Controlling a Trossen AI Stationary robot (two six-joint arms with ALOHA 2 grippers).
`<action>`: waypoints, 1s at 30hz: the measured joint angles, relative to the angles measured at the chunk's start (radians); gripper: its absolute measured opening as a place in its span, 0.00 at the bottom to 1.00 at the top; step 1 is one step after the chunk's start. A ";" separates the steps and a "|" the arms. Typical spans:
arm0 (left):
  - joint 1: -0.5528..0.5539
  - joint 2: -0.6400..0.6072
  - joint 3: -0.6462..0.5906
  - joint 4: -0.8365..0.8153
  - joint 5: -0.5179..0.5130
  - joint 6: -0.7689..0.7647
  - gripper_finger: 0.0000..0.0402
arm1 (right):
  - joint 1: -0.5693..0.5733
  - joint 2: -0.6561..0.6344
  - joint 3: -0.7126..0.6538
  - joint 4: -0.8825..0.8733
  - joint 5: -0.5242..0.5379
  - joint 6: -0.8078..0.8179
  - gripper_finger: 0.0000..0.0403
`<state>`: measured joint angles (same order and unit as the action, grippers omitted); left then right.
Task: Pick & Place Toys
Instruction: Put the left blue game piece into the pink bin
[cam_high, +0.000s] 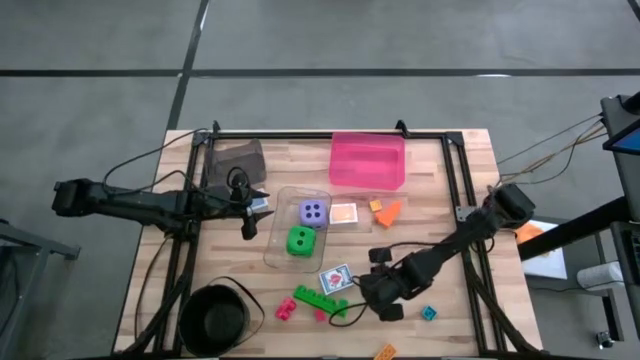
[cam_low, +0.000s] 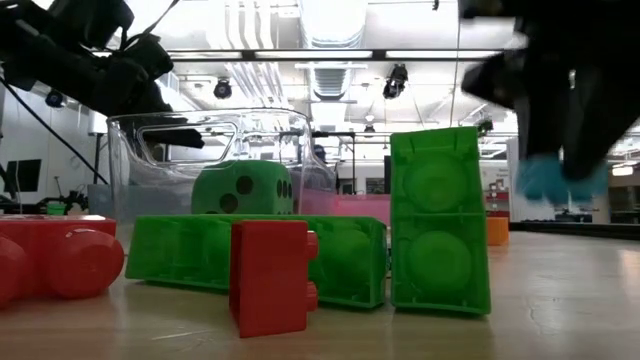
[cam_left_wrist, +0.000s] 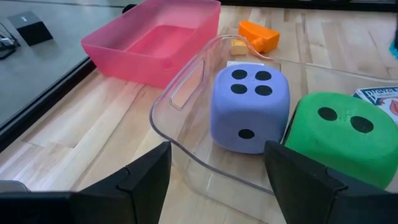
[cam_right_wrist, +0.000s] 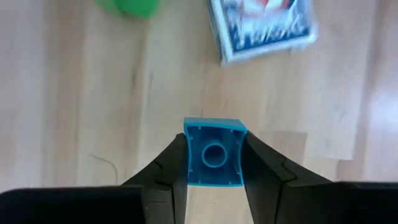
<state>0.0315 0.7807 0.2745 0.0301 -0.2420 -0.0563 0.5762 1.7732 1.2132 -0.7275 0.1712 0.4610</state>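
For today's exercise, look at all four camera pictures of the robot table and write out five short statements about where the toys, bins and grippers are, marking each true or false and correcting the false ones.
1. The purple die and the green die both sit in the clear bin. True.
2. The right gripper is open and holds nothing. False: it is shut on a teal brick.
3. The pink bin holds the orange brick. False: the brick lies on the table beside it.
4. The left gripper is open, beside the clear bin. True.
5. The black bowl holds a card. False: nothing shows in it.
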 joint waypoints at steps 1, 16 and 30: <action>0.000 0.000 0.000 0.000 0.000 0.000 0.64 | 0.005 -0.017 -0.003 0.023 0.016 -0.012 0.27; 0.000 0.000 0.000 0.008 0.000 -0.003 0.64 | 0.040 -0.188 -0.320 1.070 0.070 -0.471 0.27; -0.001 0.000 0.000 0.027 0.000 -0.003 0.64 | -0.221 -0.207 -0.485 1.272 0.081 -0.592 0.27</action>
<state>0.0307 0.7807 0.2741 0.0570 -0.2420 -0.0593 0.3551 1.5665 0.7284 0.5449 0.2518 -0.1310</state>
